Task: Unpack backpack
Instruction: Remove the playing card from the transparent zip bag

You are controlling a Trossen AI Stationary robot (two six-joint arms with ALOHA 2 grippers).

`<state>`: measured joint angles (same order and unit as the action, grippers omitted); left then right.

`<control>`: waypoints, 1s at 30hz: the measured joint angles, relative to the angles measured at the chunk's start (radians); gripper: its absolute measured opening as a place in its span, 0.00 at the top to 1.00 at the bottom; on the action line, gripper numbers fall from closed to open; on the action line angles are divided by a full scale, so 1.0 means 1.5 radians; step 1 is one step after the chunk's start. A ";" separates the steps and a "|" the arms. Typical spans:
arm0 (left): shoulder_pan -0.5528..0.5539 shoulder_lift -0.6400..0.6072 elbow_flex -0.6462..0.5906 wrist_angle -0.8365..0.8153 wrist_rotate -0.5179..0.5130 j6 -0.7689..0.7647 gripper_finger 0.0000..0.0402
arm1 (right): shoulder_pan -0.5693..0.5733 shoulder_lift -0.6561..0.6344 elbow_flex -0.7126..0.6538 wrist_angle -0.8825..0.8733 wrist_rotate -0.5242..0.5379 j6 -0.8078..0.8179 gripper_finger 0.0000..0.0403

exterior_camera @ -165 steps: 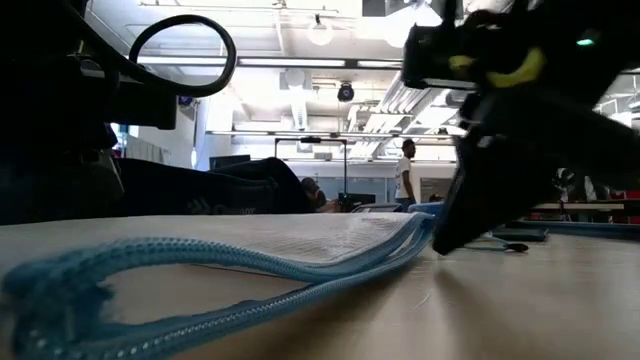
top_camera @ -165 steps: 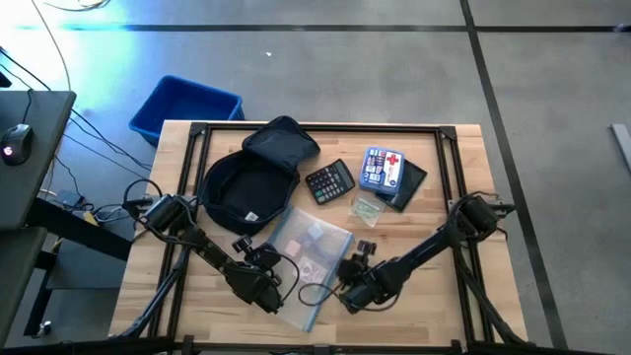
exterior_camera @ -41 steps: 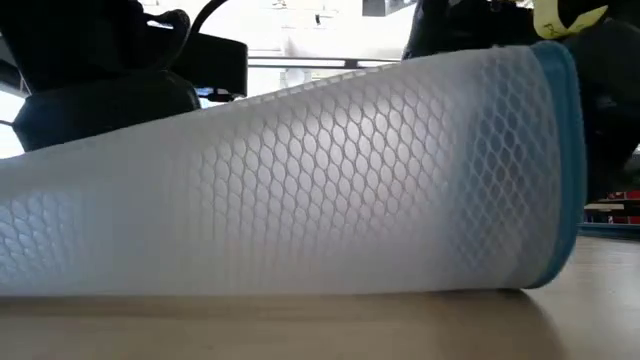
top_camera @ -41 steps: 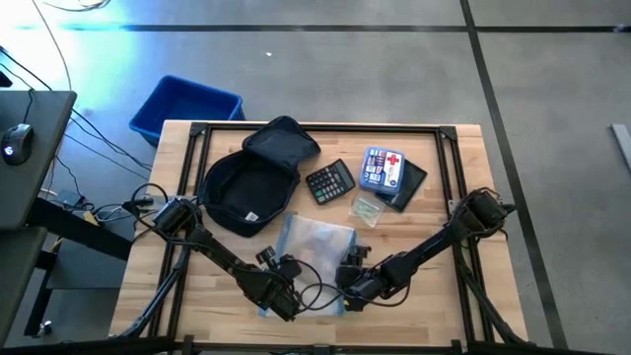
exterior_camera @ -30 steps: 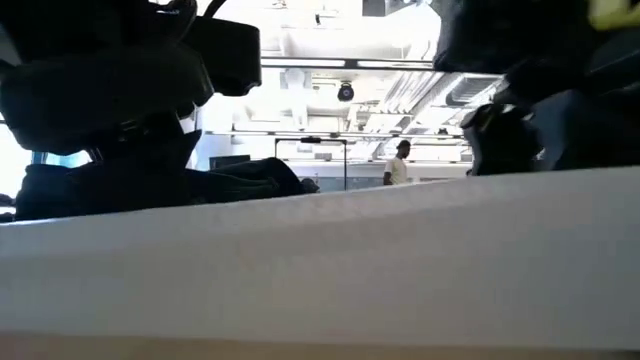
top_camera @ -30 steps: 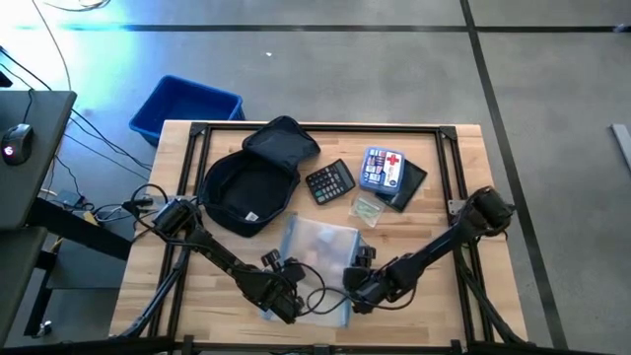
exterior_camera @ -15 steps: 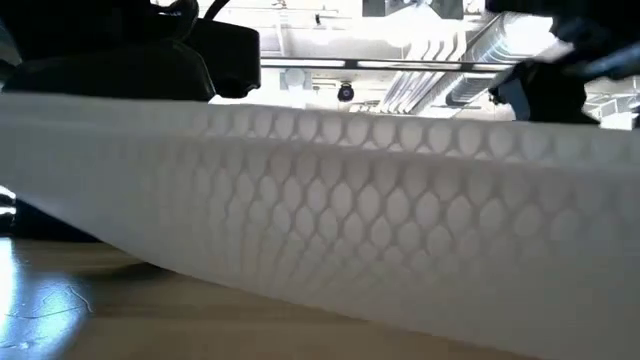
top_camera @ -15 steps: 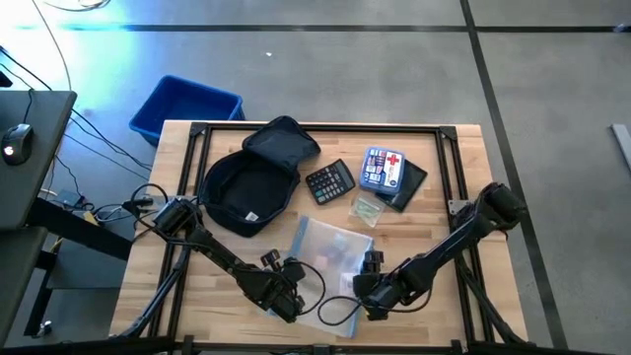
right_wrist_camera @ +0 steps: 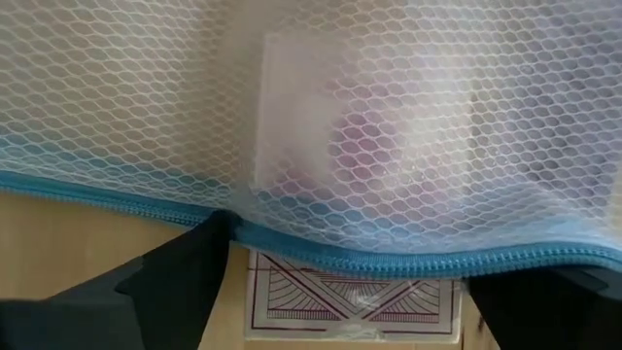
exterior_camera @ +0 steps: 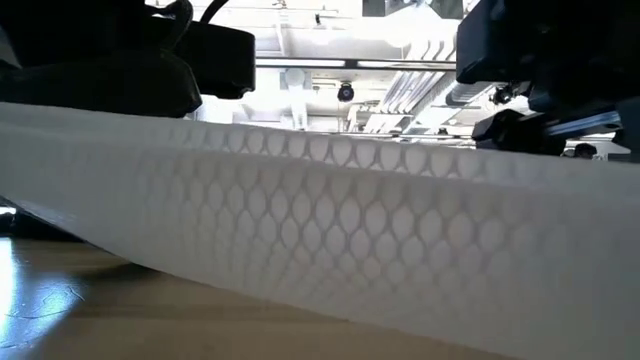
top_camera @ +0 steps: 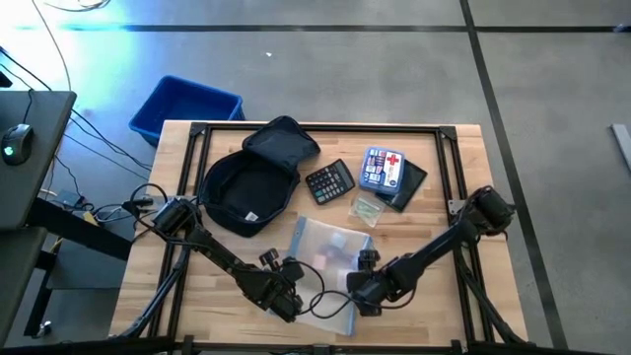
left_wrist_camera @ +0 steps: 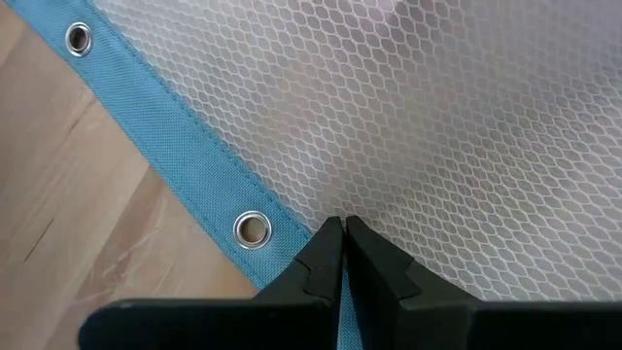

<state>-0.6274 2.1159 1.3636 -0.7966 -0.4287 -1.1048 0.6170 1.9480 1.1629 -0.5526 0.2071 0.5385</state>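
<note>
The backpack [top_camera: 248,187] is sitting open on the far-left part of the desk [top_camera: 444,187]; it looks soft and floppy, best gripped by its rim. Nearer, the left gripper [left_wrist_camera: 340,233] is pinching its fingers shut on the mesh pouch's [top_camera: 330,266] blue edge, while the right gripper [right_wrist_camera: 345,292] is spreading wide at the zip edge, gripping nothing.

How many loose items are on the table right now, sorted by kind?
Bags and pouches: 2, dark navy fabric backpack, clear mesh zip pouch with blue trim
Electronics: 2, black calculator, flat black device
Kits and packets: 2, blue first-aid kit, small clear packet
Total: 6
</note>
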 joint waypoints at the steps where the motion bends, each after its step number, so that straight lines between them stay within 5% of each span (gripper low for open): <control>1: 0.000 -0.002 0.000 -0.002 0.003 0.000 1.00 | 0.000 -0.004 0.000 0.000 -0.002 0.000 0.08; 11: -0.004 -0.019 -0.004 -0.065 0.004 -0.038 1.00 | 0.001 0.000 -0.002 0.010 -0.013 -0.005 0.14; 20: -0.012 -0.019 -0.004 -0.066 -0.007 -0.049 1.00 | 0.005 0.004 -0.002 0.041 0.003 0.007 0.33; 30: -0.012 -0.020 -0.004 -0.057 -0.011 -0.059 1.00 | -0.004 0.009 0.079 -0.068 -0.011 0.030 0.23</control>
<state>-0.6448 2.0865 1.3582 -0.8817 -0.4456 -1.1927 0.6108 1.9620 1.2811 -0.6544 0.1903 0.5834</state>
